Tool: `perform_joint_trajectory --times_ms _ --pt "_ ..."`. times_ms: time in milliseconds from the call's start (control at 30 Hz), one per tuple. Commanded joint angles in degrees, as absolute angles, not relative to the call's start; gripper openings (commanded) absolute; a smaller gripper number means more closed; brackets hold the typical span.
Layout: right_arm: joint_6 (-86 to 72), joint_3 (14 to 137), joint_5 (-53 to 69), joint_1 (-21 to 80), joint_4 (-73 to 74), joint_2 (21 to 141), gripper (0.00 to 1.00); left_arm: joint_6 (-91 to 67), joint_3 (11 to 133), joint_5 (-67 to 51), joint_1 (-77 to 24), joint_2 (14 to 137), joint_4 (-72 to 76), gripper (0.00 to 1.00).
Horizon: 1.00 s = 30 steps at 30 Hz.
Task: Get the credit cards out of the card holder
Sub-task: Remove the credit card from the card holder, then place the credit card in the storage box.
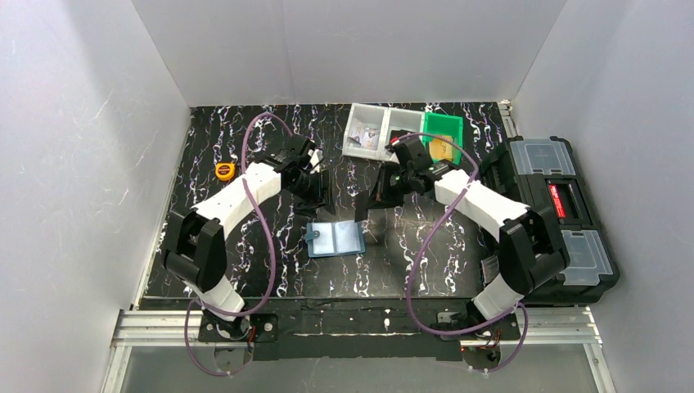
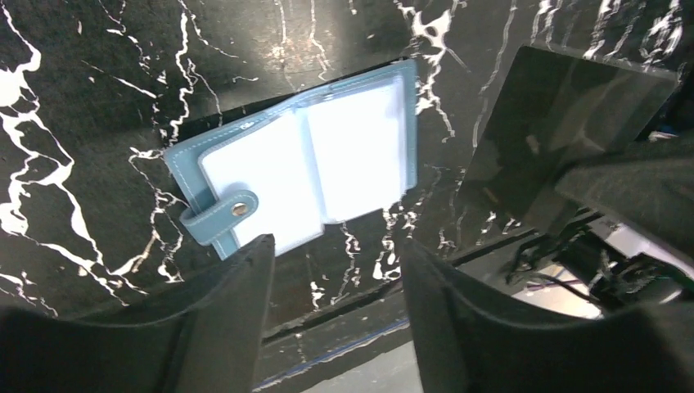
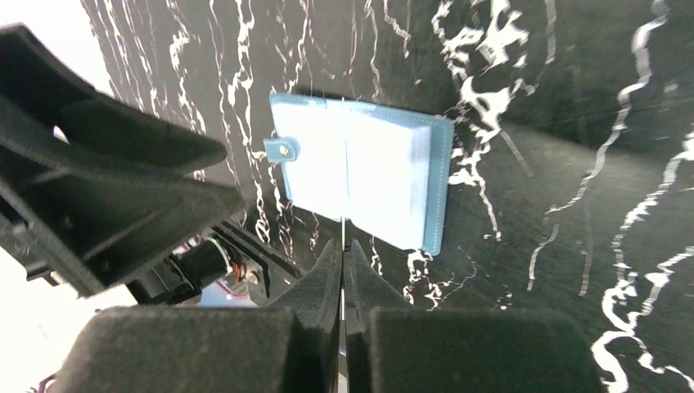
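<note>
Left wrist shows the card holder (image 2: 327, 155) lying open just beyond the open left tool (image 2: 334, 246); no need to pin its near edge down, as the closed right tool (image 3: 342, 247) already has a dark card clear of it.

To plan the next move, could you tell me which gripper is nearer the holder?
Probably the left gripper: open, just over the holder's far edge; the right gripper, shut on a dark card, sits beyond its far-right corner.
</note>
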State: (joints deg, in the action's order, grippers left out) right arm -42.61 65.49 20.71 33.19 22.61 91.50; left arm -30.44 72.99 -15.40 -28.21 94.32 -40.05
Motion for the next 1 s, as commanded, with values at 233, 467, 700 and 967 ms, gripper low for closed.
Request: perform_joint_trajectory --times_ms 233,467,700,967 --pt "-33.95 84.52 16.36 19.31 35.25 94.86 0.01 -27.58 76.04 -18.37 -28.48 87.15 -46.28 0.77" --pt "-29.27 103.66 16.32 10.39 41.01 109.33 0.01 -27.25 74.28 -19.73 -28.57 83.69 -46.29 0.79" --pt "-26.98 129.24 16.32 7.96 48.39 126.52 0.01 -26.46 73.99 -20.38 -28.61 81.57 -47.74 0.79" --pt "-31.40 134.43 20.58 8.01 45.77 135.70 0.01 -26.19 75.62 -20.93 -28.56 82.30 -49.00 0.79"
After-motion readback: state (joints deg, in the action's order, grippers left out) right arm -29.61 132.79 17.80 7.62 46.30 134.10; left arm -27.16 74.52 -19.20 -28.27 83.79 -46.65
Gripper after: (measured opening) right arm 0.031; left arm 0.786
